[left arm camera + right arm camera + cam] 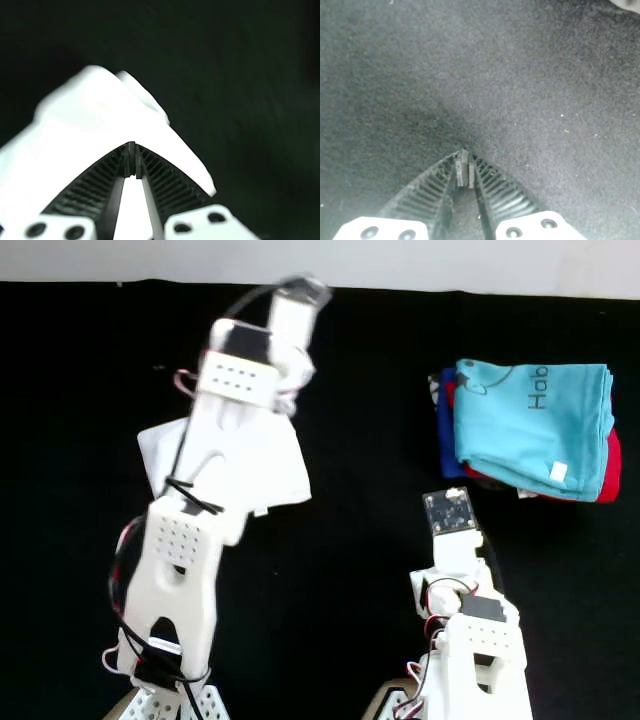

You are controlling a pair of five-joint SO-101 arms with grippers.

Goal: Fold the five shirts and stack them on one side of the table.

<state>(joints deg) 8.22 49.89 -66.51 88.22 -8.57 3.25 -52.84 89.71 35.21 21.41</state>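
While the left gripper (132, 162) pinches the white shirt (100, 115), the stack of folded shirts (530, 430) lies at the upper right of the high view.
Its jaws are closed tip to tip on the fabric, which bulges pale beyond them; from above, that shirt sits left of centre on the black table (350, 390), partly under the arm. The right gripper (464, 172) is closed too (nothing between its jaws), low over bare black cloth. The stack is turquoise on top, red and blue beneath.
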